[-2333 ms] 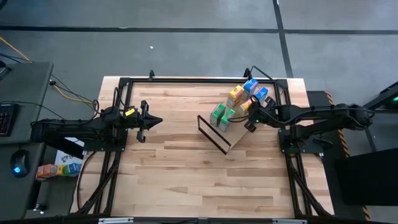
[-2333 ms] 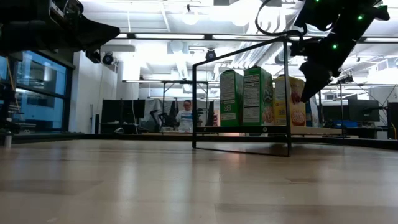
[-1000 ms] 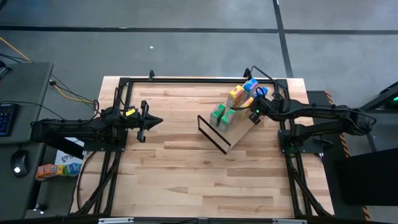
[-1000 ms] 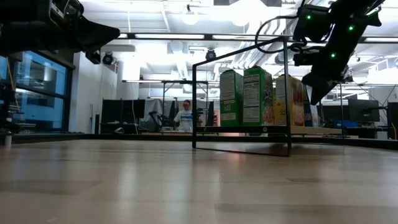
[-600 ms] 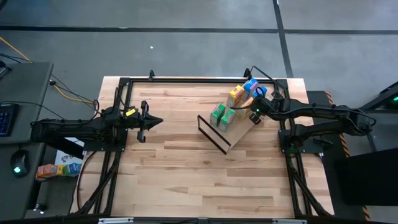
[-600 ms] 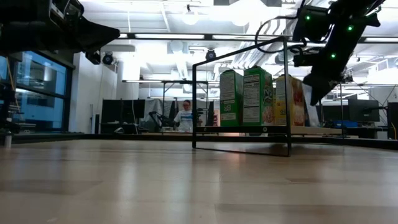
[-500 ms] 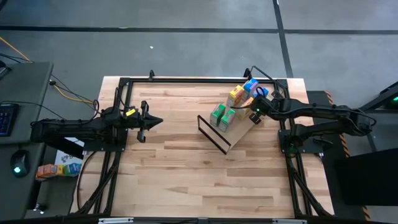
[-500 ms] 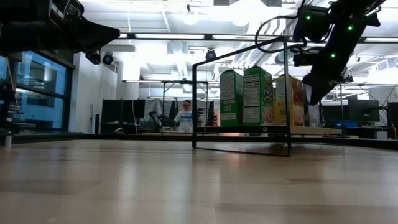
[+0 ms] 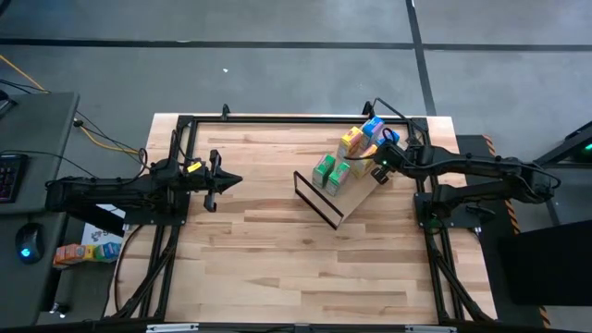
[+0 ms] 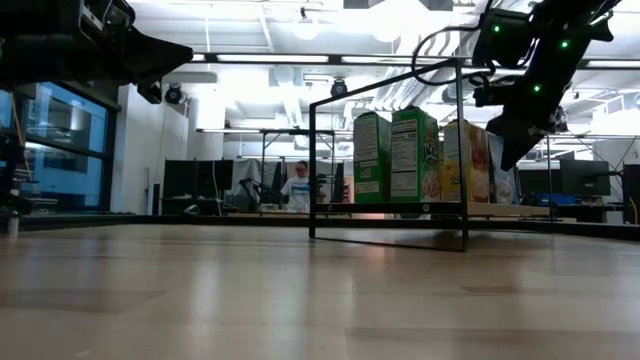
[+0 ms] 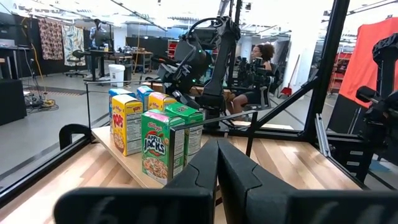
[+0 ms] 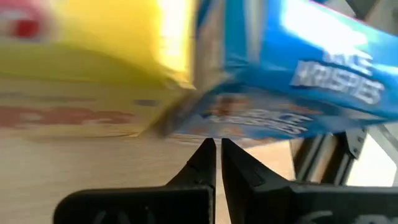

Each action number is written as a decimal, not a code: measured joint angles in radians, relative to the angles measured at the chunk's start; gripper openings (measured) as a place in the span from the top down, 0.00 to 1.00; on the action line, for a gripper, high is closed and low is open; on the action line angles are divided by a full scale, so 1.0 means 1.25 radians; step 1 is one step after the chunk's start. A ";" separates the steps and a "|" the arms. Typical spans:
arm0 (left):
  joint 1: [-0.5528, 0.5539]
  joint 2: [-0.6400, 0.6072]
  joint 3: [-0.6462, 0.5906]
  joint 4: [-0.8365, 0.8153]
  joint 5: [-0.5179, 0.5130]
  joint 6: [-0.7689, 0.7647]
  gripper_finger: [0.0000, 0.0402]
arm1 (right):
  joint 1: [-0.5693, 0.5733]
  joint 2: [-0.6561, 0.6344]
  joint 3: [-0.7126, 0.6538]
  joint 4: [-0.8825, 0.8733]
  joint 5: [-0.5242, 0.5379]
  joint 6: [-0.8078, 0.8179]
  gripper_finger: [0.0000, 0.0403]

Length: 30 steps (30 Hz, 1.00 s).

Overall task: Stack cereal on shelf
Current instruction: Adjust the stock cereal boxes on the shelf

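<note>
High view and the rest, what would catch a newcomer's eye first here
The bright cereal boxes draw the eye: green, yellow and blue, standing upright in a cluster on the shelf at the table's far right. The right gripper is right beside them, its fingers nearly closed, pointing at a blue box. Across the table, the left gripper waits, shut, over bare wood.

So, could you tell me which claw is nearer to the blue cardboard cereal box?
The right claw is nearer: it sits right beside the blue cardboard cereal box at the shelf's far end. The left claw waits well away, across the table on the left side.
</note>
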 joint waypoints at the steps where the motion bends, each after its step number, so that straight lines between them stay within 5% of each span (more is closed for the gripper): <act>1: 0.000 0.000 0.000 0.000 0.000 0.000 1.00 | -0.006 0.000 0.000 -0.005 0.006 0.007 1.00; 30: 0.000 0.000 0.000 0.000 0.000 0.000 1.00 | -0.094 0.000 0.001 0.012 0.103 0.025 1.00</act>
